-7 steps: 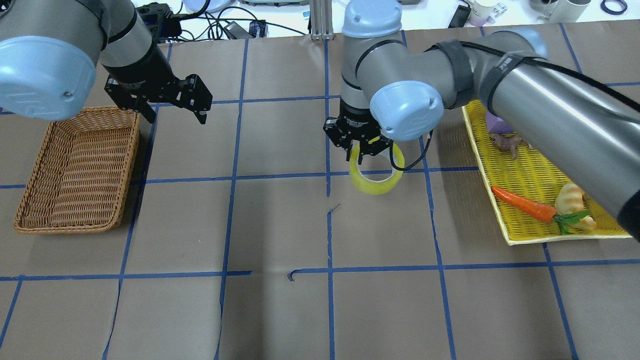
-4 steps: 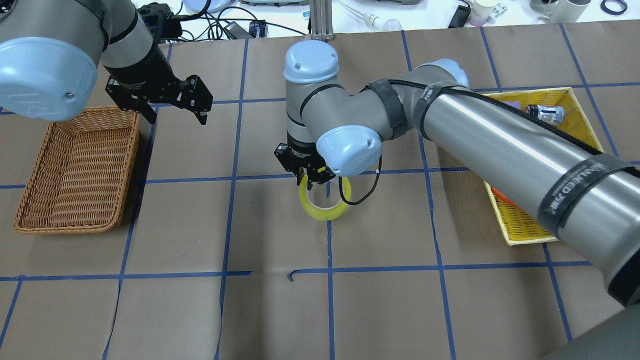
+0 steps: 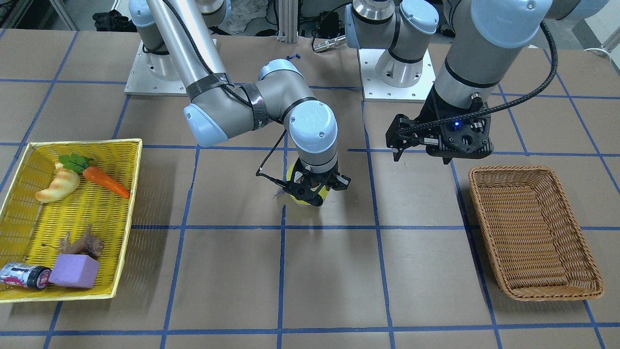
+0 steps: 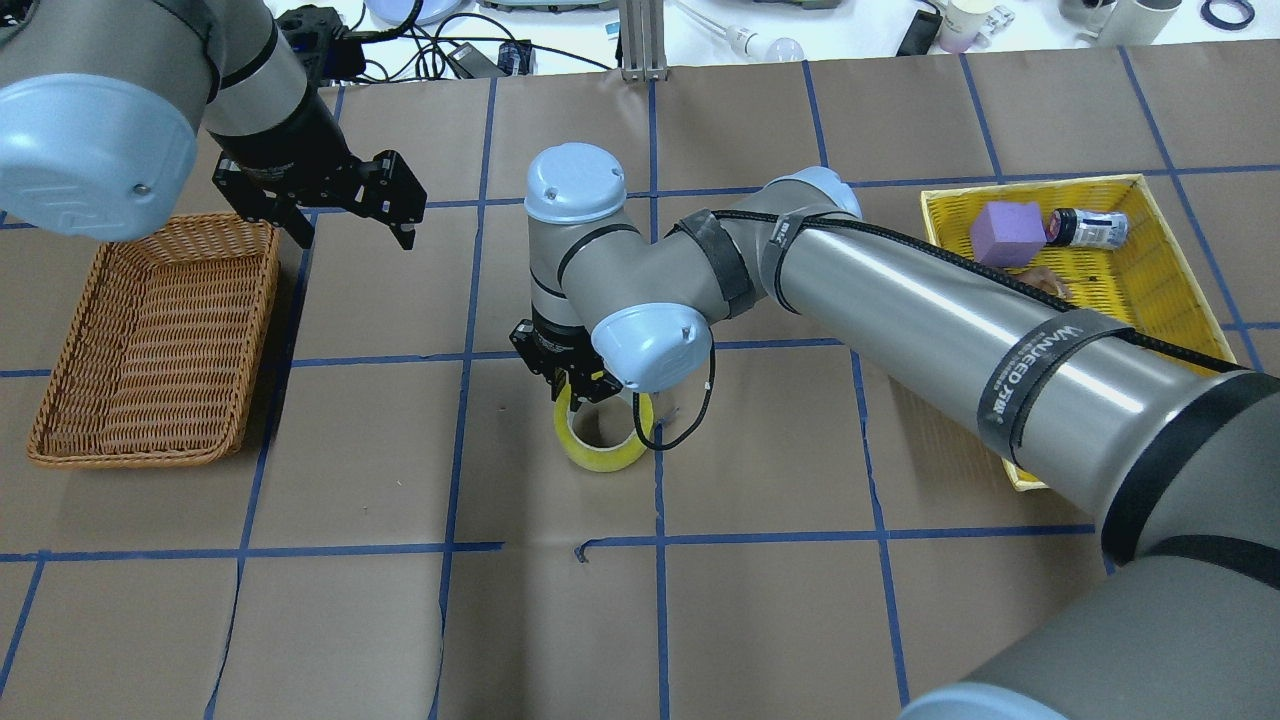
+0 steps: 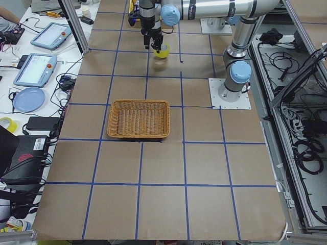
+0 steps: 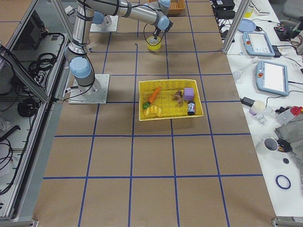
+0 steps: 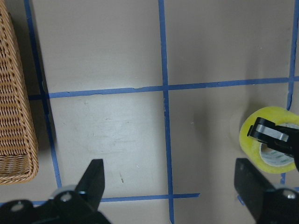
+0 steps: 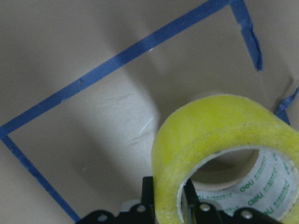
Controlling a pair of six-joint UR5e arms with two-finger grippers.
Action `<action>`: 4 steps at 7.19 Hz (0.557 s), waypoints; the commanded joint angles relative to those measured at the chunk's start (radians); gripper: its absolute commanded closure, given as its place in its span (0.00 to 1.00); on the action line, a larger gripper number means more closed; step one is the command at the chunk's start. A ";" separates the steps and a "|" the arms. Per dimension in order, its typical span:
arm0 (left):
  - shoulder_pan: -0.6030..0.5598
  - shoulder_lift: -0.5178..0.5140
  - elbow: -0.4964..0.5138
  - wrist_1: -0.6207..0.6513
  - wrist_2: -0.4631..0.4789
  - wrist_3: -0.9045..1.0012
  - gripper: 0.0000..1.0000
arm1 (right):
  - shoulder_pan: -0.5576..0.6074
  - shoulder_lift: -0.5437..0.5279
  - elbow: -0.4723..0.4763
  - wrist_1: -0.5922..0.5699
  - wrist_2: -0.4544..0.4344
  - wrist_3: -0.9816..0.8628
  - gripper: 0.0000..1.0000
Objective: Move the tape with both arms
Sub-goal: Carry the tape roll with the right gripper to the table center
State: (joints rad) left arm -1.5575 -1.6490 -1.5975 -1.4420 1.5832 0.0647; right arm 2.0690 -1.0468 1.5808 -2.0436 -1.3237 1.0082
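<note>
The yellow-green tape roll (image 4: pixel 598 447) hangs from my right gripper (image 4: pixel 578 392), which is shut on its wall near the table's middle. The roll is low over the brown paper; I cannot tell if it touches. The right wrist view shows the roll (image 8: pixel 219 135) close up, one finger inside the whitish core and one outside. It also shows in the front view (image 3: pixel 290 173) and the left wrist view (image 7: pixel 266 149). My left gripper (image 4: pixel 350 215) is open and empty, raised beside the wicker basket (image 4: pixel 150 340), well left of the roll.
A yellow tray (image 4: pixel 1160 290) at the right holds a purple block (image 4: pixel 1005 233), a small dark can (image 4: pixel 1090 228), a carrot (image 3: pixel 104 180), a croissant (image 3: pixel 58 186) and a brown figure (image 3: pixel 82 245). Blue tape lines grid the paper.
My right arm has carried the tape leftward and toward the near side of the table, lowering it. The left arm has not moved.
</note>
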 commanded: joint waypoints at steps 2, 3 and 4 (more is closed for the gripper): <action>-0.001 0.000 0.001 0.005 0.000 0.001 0.00 | -0.015 -0.019 -0.004 -0.009 0.020 0.004 0.00; -0.001 0.000 0.001 0.005 -0.002 0.000 0.00 | -0.041 -0.068 0.010 0.002 -0.059 -0.098 0.00; -0.003 0.000 -0.001 0.005 -0.008 -0.002 0.00 | -0.118 -0.093 0.011 0.038 -0.116 -0.184 0.00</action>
State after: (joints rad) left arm -1.5588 -1.6490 -1.5971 -1.4375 1.5805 0.0644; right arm 2.0194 -1.1029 1.5873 -2.0360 -1.3701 0.9242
